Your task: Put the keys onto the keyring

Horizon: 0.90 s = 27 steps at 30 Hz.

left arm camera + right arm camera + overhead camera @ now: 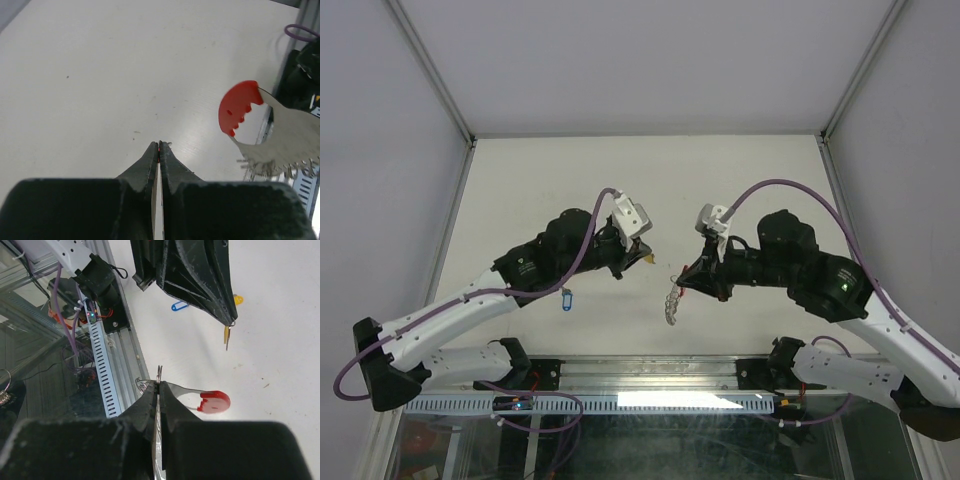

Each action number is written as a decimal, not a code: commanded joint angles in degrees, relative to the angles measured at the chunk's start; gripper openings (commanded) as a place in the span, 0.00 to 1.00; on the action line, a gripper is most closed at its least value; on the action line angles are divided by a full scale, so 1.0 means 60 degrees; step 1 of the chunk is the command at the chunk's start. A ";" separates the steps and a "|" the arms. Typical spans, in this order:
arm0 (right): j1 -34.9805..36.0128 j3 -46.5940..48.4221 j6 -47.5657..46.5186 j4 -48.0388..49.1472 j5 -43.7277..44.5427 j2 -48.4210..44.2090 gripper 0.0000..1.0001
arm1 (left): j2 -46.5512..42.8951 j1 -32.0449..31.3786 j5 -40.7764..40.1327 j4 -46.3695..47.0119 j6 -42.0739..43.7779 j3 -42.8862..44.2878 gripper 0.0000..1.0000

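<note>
- Nearest the arm bases, a blue-tagged key (567,298) lies flat on the tabletop (740,180). It is off to the left and apart from both grippers.
- Slightly farther in, the right gripper (159,386) is pinched fully closed on the keyring (215,402), gripping its thin metal loop. The red crescent (237,107) juts out to one side, and the beaded chain (670,308) dangles back toward the near edge, clear of the tabletop as far as I can judge.
- Just beyond that, the left gripper (159,146) is also squeezed tight, with a yellow key (226,336) nipped at its very tips.
- The keyring sits to the right of the held key and a little nearer the bases, with a small gap between them. Since the left arm carries the key, it is probably the one to close that gap.
- In the right wrist view the key hangs blade-down, its long axis near upright. The loop pokes up out of the right gripper's tips. I cannot tell whether its opening faces the key.
- Past the left gripper in that same view, the held key's yellow tag (238,299) peeks out, mostly hidden.
</note>
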 commanded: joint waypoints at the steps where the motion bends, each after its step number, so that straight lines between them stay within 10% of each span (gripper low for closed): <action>1: -0.0031 0.0208 -0.0385 0.0526 -0.0906 -0.0102 0.00 | -0.0721 -0.0076 0.2254 0.1024 0.1671 0.0287 0.00; 27: -0.0030 0.0901 -0.0870 0.0629 -0.3442 0.0321 0.00 | -0.1174 -0.0076 0.5953 0.0731 0.2712 0.1369 0.00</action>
